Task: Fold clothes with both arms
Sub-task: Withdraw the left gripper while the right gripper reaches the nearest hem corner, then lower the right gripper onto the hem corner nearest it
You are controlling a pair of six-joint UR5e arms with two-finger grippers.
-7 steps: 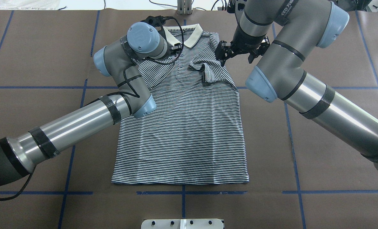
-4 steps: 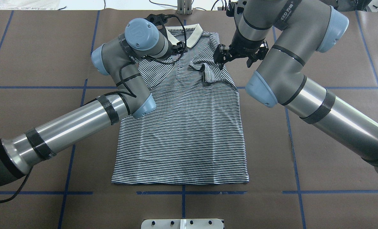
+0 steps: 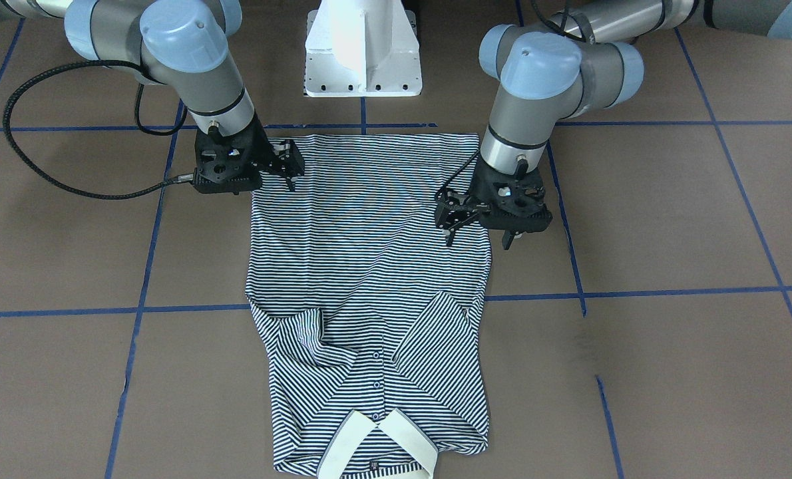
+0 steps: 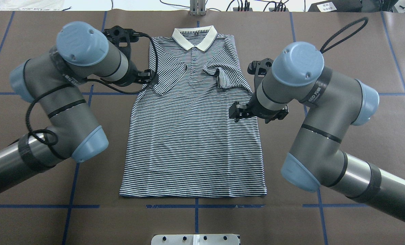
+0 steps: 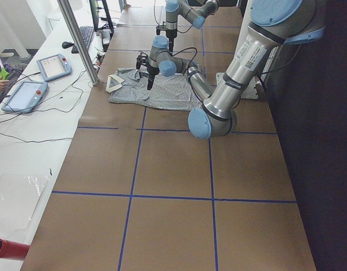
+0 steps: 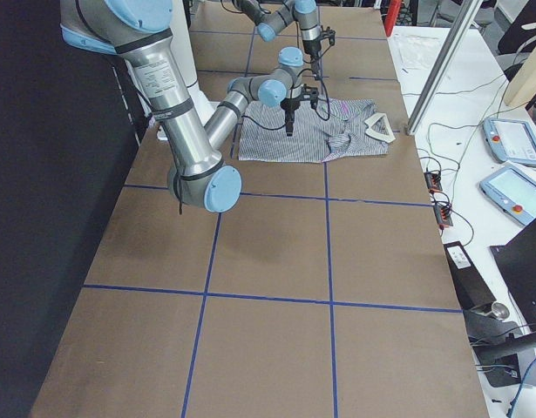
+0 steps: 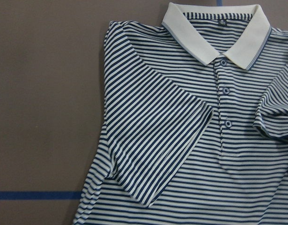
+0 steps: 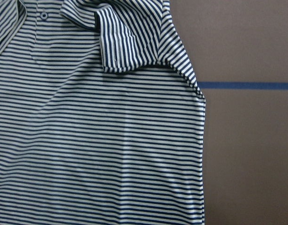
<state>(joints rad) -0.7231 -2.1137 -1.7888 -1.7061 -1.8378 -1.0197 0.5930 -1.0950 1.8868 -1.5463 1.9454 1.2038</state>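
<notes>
Navy-and-white striped polo shirt [image 4: 195,143] is held by neither arm at this moment. The left end effector [image 3: 477,229] hangs above the shirt's edge with its two black fingers spread apart and nothing between them. The right end effector [image 4: 259,115] is the same, open and empty, over the opposite edge. Both wrist views look down on cloth from some height and show no finger touching it.

A second ago both end effectors were at the shoulders, close beside the cream collar [image 4: 194,35]. Now they have drawn back toward the robot, and the left one has lifted. The left short sleeve [image 7: 167,140] lies folded flat inward on the chest, and the right short sleeve [image 8: 120,47] also lies inward but is somewhat bunched. So the sleeve step looks finished, and a fold of the body is probably next.

The shirt lies flat and face up on the brown bench [image 4: 120,224], with its collar far from the robot and its hem near. It is below and between the two end effectors.
</notes>
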